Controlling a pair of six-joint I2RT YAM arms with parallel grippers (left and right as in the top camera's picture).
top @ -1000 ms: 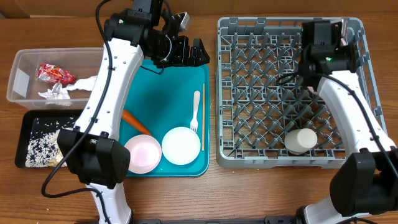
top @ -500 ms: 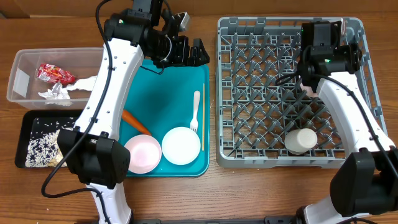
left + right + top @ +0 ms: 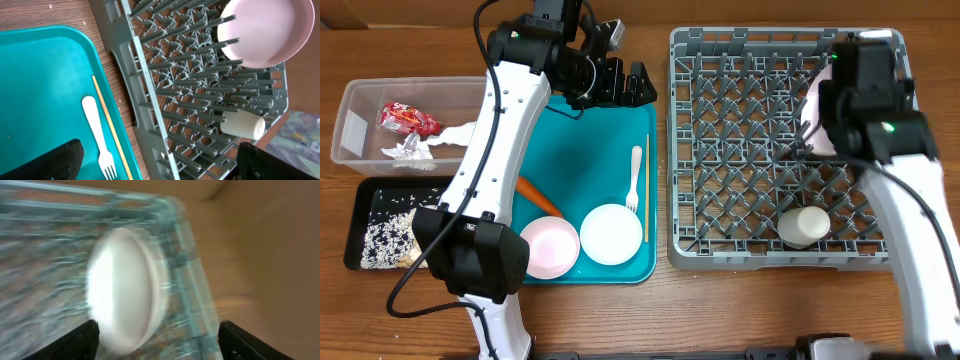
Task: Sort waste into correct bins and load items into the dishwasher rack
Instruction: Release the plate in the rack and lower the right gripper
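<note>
The right tool (image 3: 159, 330) is spread apart and grips nothing. The pale-pink plate (image 3: 125, 285) stands on edge among the pegs near the far right corner of the dishwasher rack (image 3: 740, 150) (this wrist view is blurred). The left tool (image 3: 160, 155), also wide apart and empty, hovers at the far edge of the teal tray (image 3: 590, 140), where the fork (image 3: 634, 178), chopstick (image 3: 646, 210) and carrot (image 3: 538, 197) lie.
</note>
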